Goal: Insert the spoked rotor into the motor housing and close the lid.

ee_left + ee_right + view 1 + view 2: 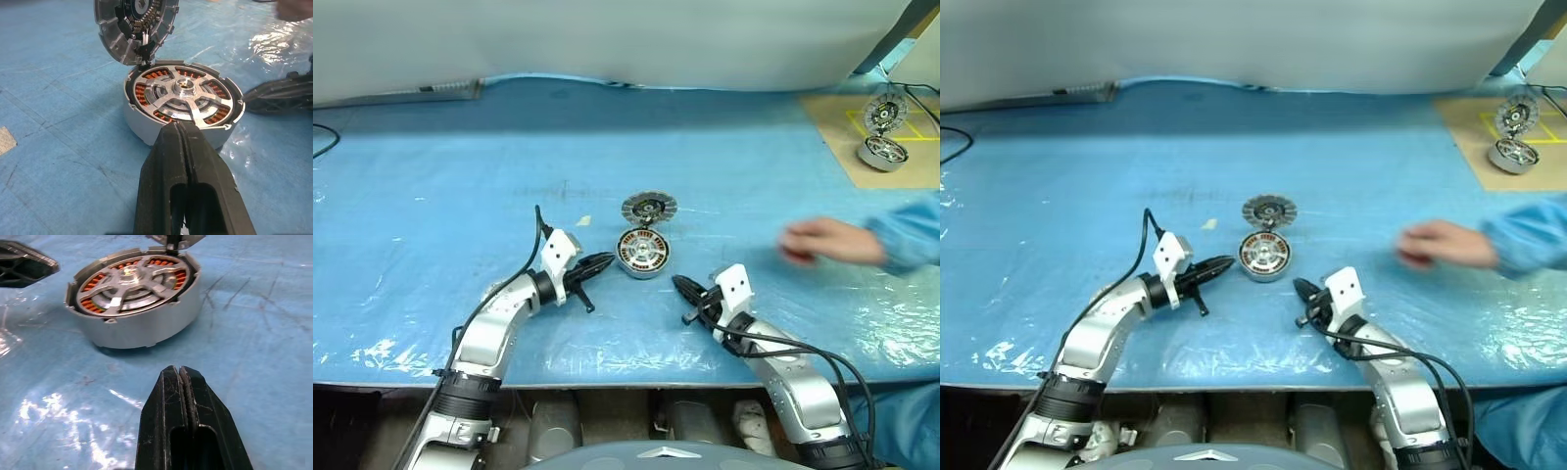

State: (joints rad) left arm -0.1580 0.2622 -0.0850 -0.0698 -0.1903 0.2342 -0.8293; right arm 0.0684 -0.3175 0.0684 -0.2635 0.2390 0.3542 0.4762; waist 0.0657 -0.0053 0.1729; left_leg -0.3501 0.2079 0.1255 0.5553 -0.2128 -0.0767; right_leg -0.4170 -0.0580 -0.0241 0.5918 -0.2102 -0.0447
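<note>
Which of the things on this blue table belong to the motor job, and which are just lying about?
Belong to the job:
motor housing
spoked rotor, already seated in the housing
lid, standing open

Lying about:
second motor unit on the tan cardboard
paper scrap
person's hand

Blue plastic-covered table, wrinkled and glinting along the near edge. Pale wall along the far side. Tan cardboard sheet with yellow lines at far right. Black cable at far left.
</note>
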